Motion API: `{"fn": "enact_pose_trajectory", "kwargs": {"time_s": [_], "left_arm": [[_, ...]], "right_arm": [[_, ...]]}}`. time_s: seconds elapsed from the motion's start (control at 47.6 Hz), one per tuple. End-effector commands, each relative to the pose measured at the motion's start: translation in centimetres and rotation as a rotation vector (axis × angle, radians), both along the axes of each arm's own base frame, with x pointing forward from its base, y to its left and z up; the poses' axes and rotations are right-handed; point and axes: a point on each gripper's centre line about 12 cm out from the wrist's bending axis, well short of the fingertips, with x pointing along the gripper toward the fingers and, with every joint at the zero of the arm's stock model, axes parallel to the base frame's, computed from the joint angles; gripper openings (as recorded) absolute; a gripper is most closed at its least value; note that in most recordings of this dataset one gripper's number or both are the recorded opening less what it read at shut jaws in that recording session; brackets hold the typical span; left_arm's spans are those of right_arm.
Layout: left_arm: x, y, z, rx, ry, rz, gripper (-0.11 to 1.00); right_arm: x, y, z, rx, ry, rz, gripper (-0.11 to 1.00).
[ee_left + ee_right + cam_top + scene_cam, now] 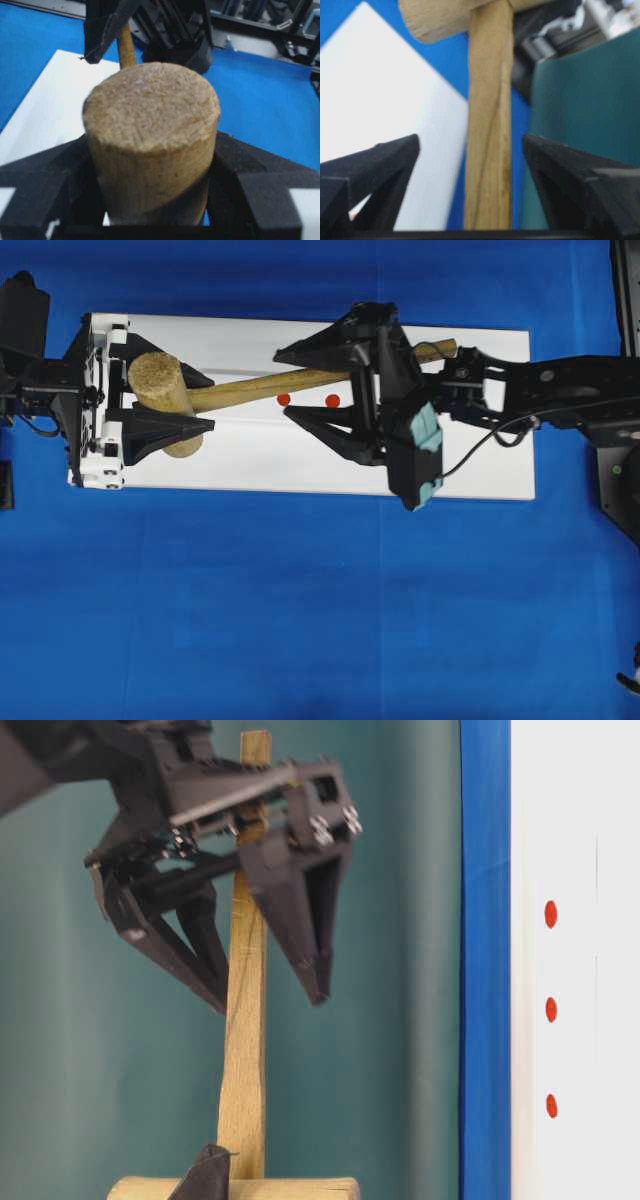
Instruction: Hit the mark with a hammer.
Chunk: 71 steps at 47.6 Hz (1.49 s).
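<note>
Left gripper (165, 405) clamps my hammer (165, 390) head; right gripper (305, 380) gapes wide around the handle, gripping nothing. Release early and it drops off-mark (284, 399).

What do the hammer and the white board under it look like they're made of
The hammer looks like bare, unpainted wood: tan throughout, lengthwise grain along the handle, a rough fibrous face on the head in the left wrist view. The white board is smooth, matte and uniformly white, with a faint seam; probably plastic, foam board or painted panel, but the look leaves that open.
</note>
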Motion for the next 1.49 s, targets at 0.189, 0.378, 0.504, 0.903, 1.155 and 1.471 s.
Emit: {"fn": "enact_pose_trajectory", "kwargs": {"time_s": [0.189,0.378,0.504,0.903,1.155,1.471], "left_arm": [[0.3,-0.2,0.6,0.119,0.008,-0.023,0.44],[0.3,-0.5,0.4,0.269,0.03,-0.054,0.44],[0.4,-0.5,0.5,0.286,0.028,-0.055,0.44],[0.4,-0.5,0.5,0.281,0.029,-0.055,0.44],[0.4,-0.5,0.4,0.28,0.032,-0.058,0.44],[0.4,-0.5,0.5,0.281,0.027,-0.058,0.44]], "right_arm": [[-1.0,0.3,3.4,0.22,-0.047,-0.04,0.97],[-1.0,0.4,3.0,0.322,-0.024,-0.06,0.97],[-1.0,0.5,2.8,0.354,-0.006,-0.06,0.97],[1.1,0.3,1.1,0.438,0.058,-0.085,0.96],[1.4,0.2,0.4,0.44,0.1,-0.081,0.59],[1.3,0.3,0.2,0.445,0.116,-0.077,0.02]]}}
